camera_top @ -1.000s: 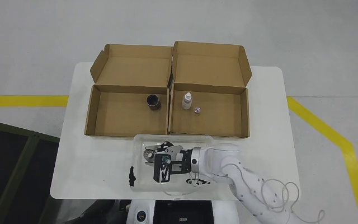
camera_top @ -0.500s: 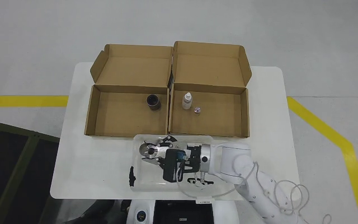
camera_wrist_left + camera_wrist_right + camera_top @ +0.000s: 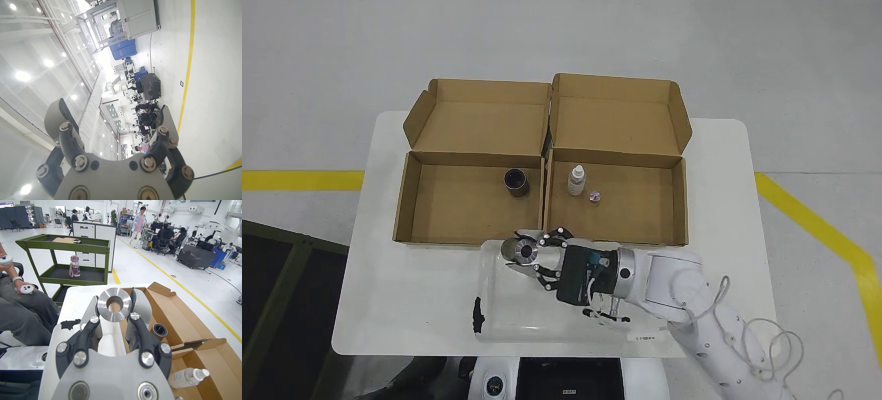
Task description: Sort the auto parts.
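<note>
Two cardboard boxes stand side by side on the far half of the table, lids folded back. The left box holds a dark cylinder near its far right corner. The right box holds a white spray bottle with a small pale piece just beside it. On the near side lies a clear bin, its far rim close against the boxes' near walls. A black part rests at the bin's left end.

The right pincer is clenched on a metal ring, one finger on each side of the rim, the flat face turned back toward the wrist. From above, ring and pincer sit at the bin's far left corner, just short of the left box's near wall and a little left of the seam between the boxes.

A second ago that pincer lay nearer, about the middle of the bin's left half, with the ring at its fingertips. Since then it has carried the ring toward the far side, and the forearm has swung away from the bin's near rim. Cylinder, bottle, pale piece and black part have not shifted.

The left pincer is released, its fingers spread wide with nothing between them, pointing off into the hall.
</note>
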`<state>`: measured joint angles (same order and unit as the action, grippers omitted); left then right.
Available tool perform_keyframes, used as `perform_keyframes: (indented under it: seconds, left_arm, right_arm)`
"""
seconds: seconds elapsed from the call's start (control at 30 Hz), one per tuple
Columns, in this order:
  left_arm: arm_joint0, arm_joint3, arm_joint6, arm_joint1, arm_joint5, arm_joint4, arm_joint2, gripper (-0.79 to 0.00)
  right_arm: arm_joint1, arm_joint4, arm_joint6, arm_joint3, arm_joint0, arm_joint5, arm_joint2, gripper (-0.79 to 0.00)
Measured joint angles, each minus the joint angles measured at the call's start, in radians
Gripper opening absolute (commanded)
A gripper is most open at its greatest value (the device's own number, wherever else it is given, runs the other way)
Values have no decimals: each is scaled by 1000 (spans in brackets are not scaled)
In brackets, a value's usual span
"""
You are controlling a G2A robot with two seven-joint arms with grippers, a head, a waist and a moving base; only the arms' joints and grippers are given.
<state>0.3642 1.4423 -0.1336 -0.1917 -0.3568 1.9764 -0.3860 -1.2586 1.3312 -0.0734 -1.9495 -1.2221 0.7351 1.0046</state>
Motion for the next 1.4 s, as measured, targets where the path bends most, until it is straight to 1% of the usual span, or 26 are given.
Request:
perform_keyframes:
  seconds: [0.33, 0.53, 0.73, 1.03, 1.4]
  left_arm:
    - [0, 0, 0, 0, 0, 0, 0, 0]
    - [0, 0, 0, 0, 0, 0, 0, 0]
    - [0, 0, 0, 0, 0, 0, 0, 0]
    - [0, 0, 0, 0, 0, 0, 0, 0]
    - [0, 0, 0, 0, 0, 0, 0, 0]
  right_arm:
    - [-5, 1, 0, 48, 48, -25, -22, -785]
    - [-11, 20, -35, 95, 95, -36, -49, -785]
    - [-23, 34, -95, 159, 168, -52, -87, -785]
    - [-53, 21, -196, 269, 298, -60, -171, -785]
    - [-109, -15, -293, 442, 455, -94, -288, -785]
